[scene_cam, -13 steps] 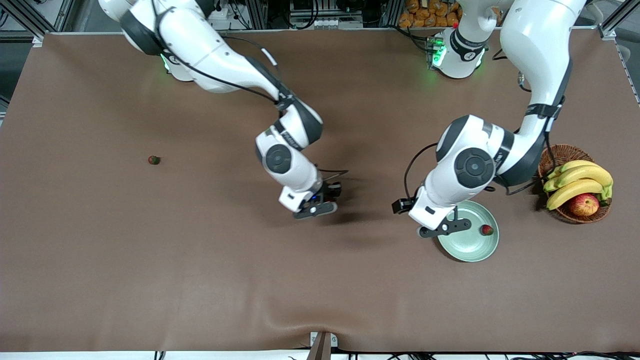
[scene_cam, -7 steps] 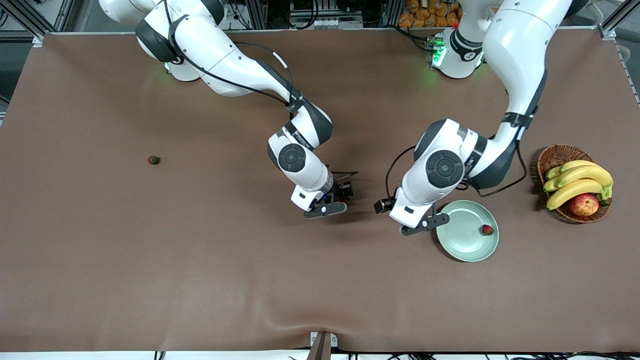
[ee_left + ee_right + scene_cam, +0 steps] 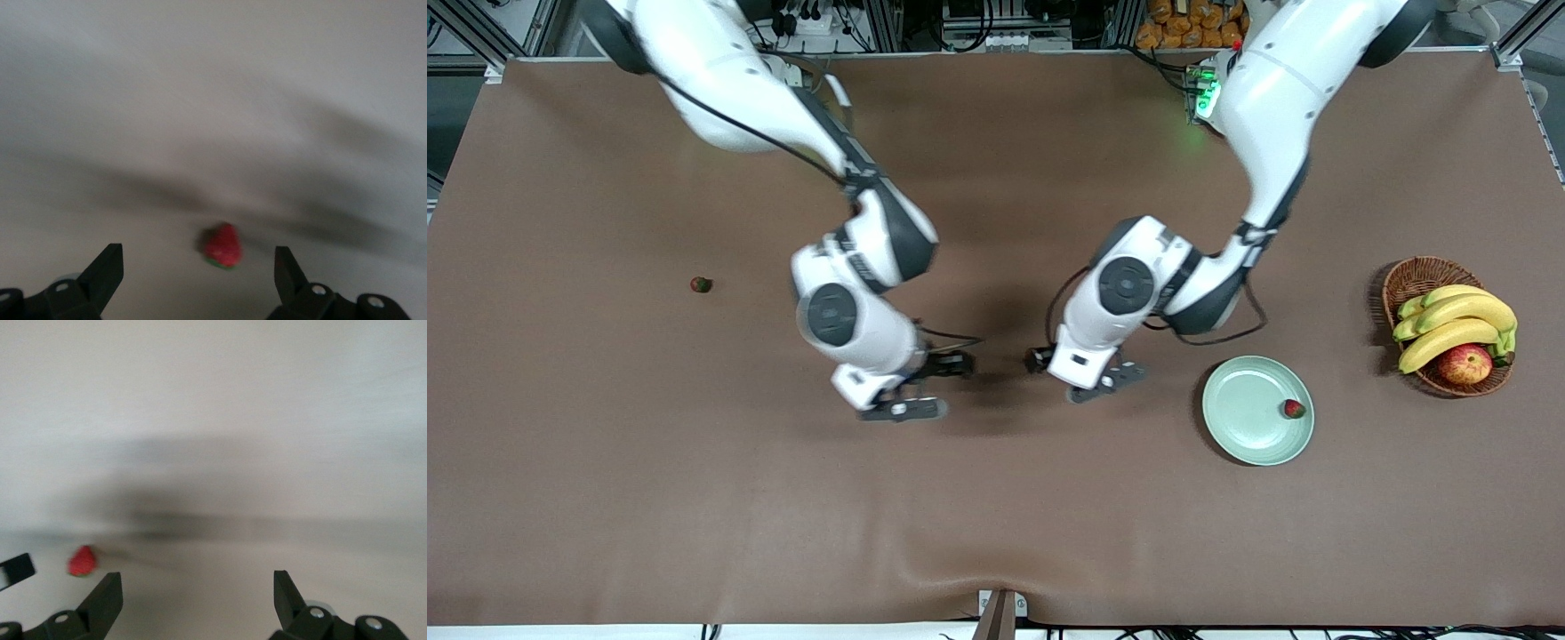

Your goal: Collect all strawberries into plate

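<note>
With one strawberry (image 3: 1293,409) in the plate (image 3: 1240,431) and another (image 3: 701,284) alone toward the right arm's end, we should centre the left gripper (image 3: 1107,382), fingers spread, over the mid-frame berry (image 3: 223,245), drop straight and close gently, the right gripper (image 3: 903,409) hanging nearby, also spread.

You have a wicker basket (image 3: 1414,280) at the left arm's end of the brown table (image 3: 694,498). It holds bananas (image 3: 1454,324) and an apple (image 3: 1464,364).
</note>
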